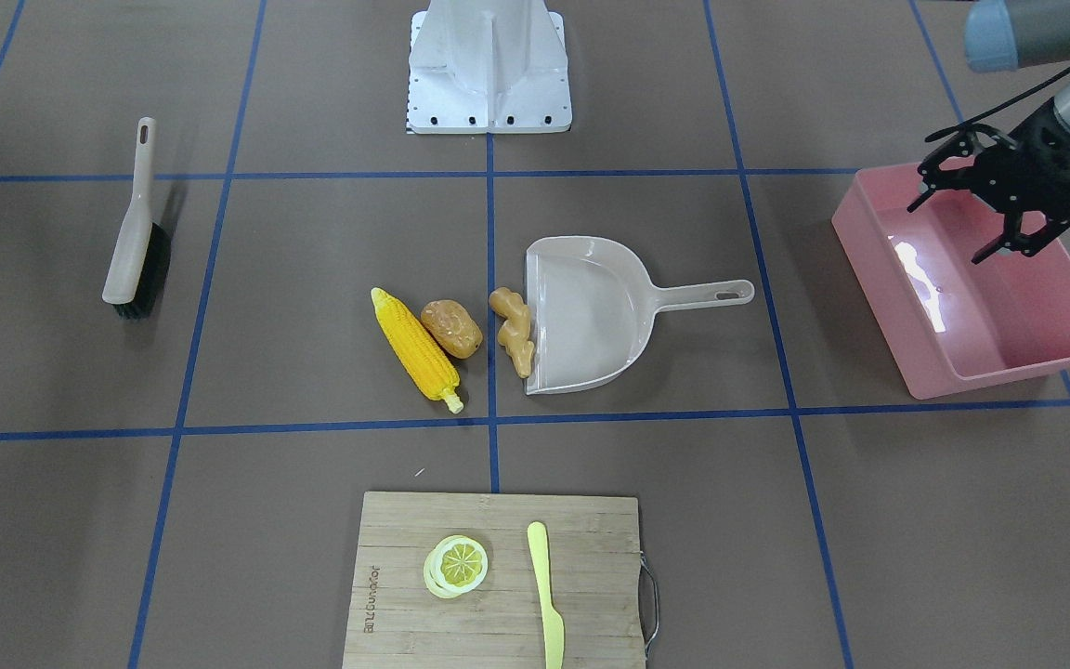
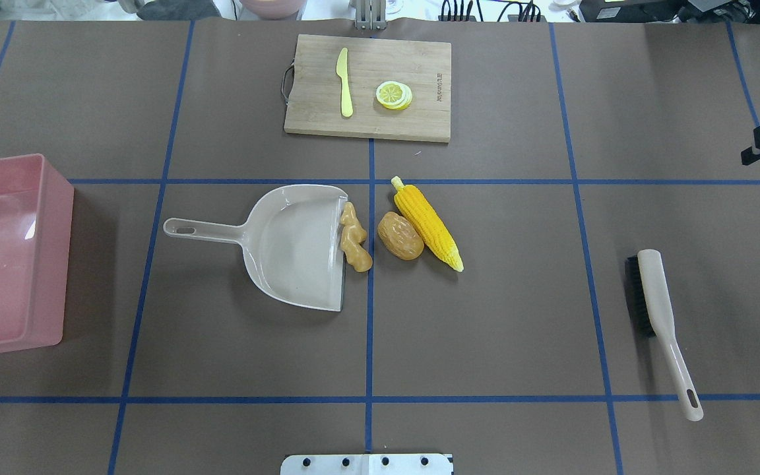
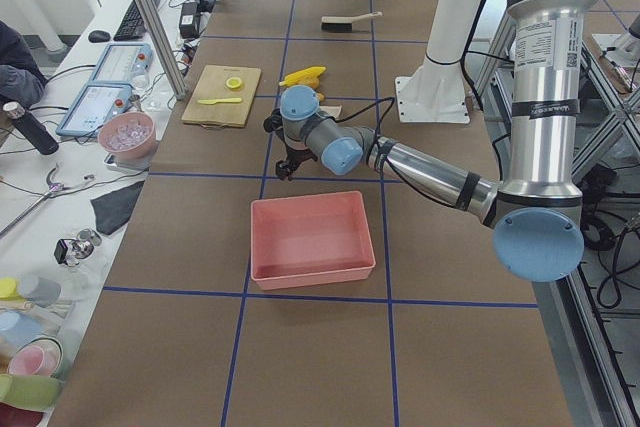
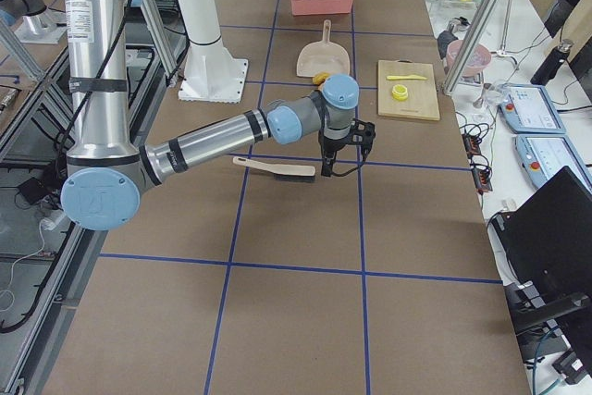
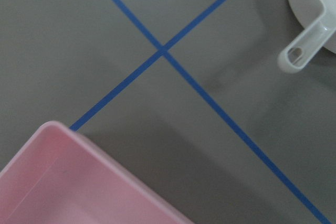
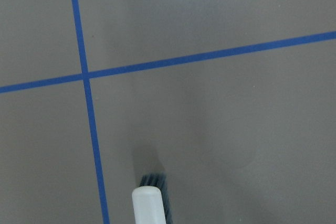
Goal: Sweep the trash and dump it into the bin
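The yellow corn cob, the orange-brown potato and the tan ginger root lie side by side at mid-table. The ginger touches the open lip of a beige dustpan. They also show in the overhead view: corn, potato, ginger. The pink bin stands at the table's end on my left. My left gripper hovers over the bin's middle, open and empty. My right gripper is at the far right edge, open and empty, beyond the brush.
The brush lies flat on my right side, its end in the right wrist view. A wooden cutting board across the table holds a lemon slice and a pale yellow knife. The dustpan handle points toward the bin.
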{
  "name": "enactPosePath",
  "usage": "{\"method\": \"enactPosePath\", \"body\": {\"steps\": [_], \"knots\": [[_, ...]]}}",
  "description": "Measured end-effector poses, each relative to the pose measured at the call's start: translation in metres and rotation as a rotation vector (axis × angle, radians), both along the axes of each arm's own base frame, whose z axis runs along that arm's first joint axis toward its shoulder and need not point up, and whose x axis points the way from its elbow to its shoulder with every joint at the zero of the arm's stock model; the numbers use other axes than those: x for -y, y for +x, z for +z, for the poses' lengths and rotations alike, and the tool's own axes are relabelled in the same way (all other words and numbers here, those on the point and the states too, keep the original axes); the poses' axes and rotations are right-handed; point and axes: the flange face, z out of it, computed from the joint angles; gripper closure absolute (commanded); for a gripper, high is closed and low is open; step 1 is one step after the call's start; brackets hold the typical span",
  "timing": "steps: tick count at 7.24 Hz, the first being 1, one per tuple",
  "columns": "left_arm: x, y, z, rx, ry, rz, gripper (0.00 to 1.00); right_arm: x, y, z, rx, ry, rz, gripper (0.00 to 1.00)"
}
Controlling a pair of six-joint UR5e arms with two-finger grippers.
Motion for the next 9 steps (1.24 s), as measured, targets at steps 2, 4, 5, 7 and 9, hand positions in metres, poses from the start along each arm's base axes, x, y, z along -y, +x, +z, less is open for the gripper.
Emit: {"method": "enactPosePath", "body": {"steps": [2, 4, 5, 7, 9], "knots": [[-0.008, 0.05, -0.023, -0.02, 0.153, 0.062, 0.01, -0.025, -0.017, 0.0, -0.007, 0.031, -0.042, 0.0], [-0.009, 0.127, -0.07, -0.003, 0.472, 0.2, 0.01, -0.041, -0.048, -0.012, 0.005, 0.025, -0.089, 0.0], [-0.007, 0.153, -0.084, 0.005, 0.596, 0.266, 0.01, -0.052, -0.07, -0.02, 0.005, 0.007, -0.105, 0.0], [-0.004, 0.176, -0.083, 0.006, 0.653, 0.331, 0.01, -0.076, -0.105, -0.022, -0.024, 0.003, -0.143, 0.0], [0.003, 0.188, -0.082, 0.006, 0.653, 0.348, 0.01, -0.106, -0.119, -0.004, -0.063, 0.038, -0.178, 0.0]]}}
